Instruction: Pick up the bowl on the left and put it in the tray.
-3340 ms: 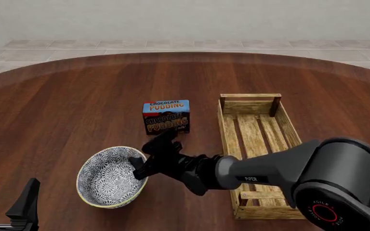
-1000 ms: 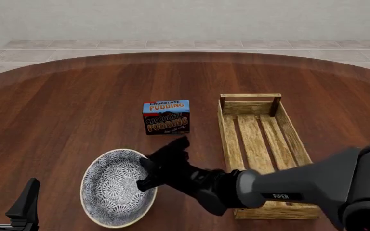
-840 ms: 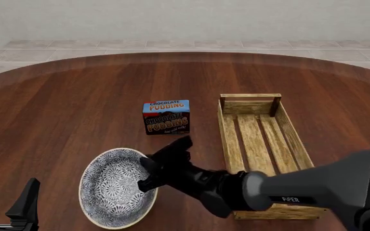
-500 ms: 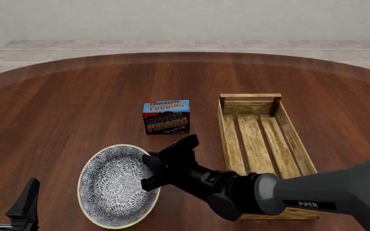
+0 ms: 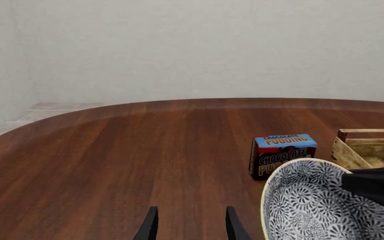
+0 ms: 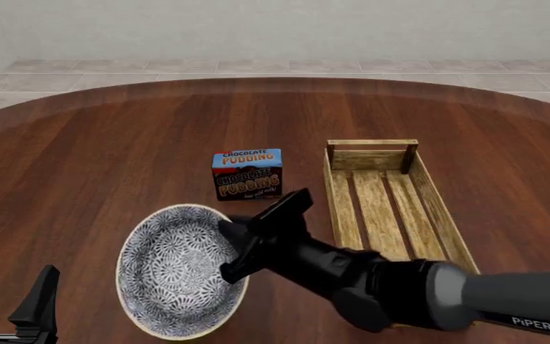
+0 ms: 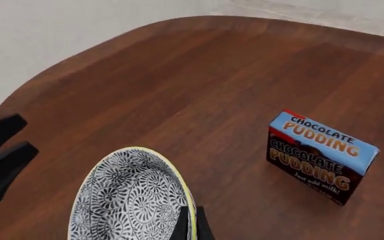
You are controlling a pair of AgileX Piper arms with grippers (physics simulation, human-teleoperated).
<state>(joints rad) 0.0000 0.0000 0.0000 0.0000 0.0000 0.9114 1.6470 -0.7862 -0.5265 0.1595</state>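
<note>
My right gripper (image 6: 232, 247) clamps patterned ceramic bowl (image 6: 175, 269) rim, left of slatted wooden tray (image 6: 389, 208); left gripper (image 6: 12, 294) jaws apart.

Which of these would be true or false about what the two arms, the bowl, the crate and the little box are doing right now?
1. The right gripper is clamped on the rim of the bowl. True.
2. The bowl already sits inside the tray. False: it is held tilted to the left of the tray, which has nothing in it.
3. The left gripper holds the bowl. False: it is open, holds nothing, and stays apart from the bowl at the near left corner.
4. The pudding box stands upright on the table, left of the tray. True.
5. The pudding box is inside the bowl. False: it stands on the table beyond the bowl.
</note>
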